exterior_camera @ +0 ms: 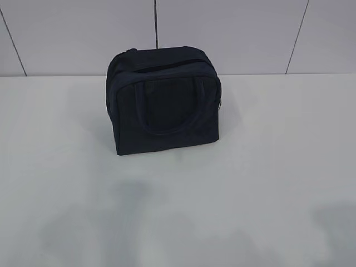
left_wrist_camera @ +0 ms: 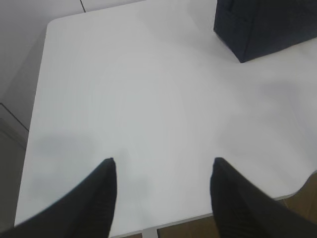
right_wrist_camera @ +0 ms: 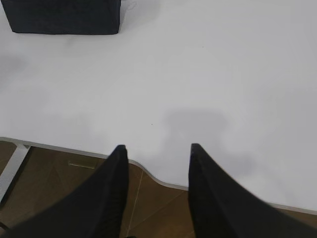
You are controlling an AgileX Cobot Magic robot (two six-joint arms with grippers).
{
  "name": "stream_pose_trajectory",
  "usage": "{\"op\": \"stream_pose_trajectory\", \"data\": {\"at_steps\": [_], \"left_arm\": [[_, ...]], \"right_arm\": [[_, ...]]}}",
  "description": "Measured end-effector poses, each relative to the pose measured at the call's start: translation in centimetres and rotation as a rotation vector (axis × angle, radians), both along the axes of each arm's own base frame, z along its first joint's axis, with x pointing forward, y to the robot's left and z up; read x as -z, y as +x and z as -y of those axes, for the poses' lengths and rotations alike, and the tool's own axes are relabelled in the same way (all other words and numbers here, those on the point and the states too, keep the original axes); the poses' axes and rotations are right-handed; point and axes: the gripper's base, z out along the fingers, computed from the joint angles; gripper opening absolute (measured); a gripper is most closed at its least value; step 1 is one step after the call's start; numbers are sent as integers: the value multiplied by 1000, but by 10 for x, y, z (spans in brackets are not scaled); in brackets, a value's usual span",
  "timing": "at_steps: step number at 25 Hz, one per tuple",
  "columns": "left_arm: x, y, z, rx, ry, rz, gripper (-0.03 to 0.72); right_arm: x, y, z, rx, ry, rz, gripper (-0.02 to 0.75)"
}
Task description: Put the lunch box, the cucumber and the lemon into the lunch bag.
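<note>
I have the lunch bag (exterior_camera: 163, 100) standing upright near the back of the white table (exterior_camera: 267, 183), its long face and one loop handle (exterior_camera: 169, 105) toward me, with the top zipper (exterior_camera: 167, 65) apparently run closed along the ridge. I see no lunch box, cucumber or lemon in any view; I cannot tell whether they are already inside or simply out of frame.

My left gripper (left_wrist_camera: 162, 166) hangs above the near left part of the table with its jaws parted and nothing between them. My right gripper (right_wrist_camera: 157, 151) hangs over the near table edge, jaws parted a little less, also empty. Both are well apart from the bag, which only clips the top corner of each wrist view.

If the bag still has to be opened, I judge the step in hand to be getting at that zipper. To do it well I would bring one arm in to pin the soft body from the side (the fabric will likely sag and slide otherwise) and let the other find the pull. I cannot make out the pull clearly from here, so I would approach slowly and confirm it in a wrist view before closing.
</note>
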Motion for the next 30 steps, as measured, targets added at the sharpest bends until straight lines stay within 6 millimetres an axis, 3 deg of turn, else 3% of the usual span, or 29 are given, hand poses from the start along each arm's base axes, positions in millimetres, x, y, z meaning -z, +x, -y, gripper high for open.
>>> {"op": "stream_pose_trajectory", "data": {"at_steps": [14, 30], "left_arm": [[0, -1, 1, -186, -1, 0, 435], [0, -2, 1, -194, -1, 0, 435]], "right_arm": [[0, 1, -2, 143, 0, 0, 314], [0, 1, -2, 148, 1, 0, 314]]}}
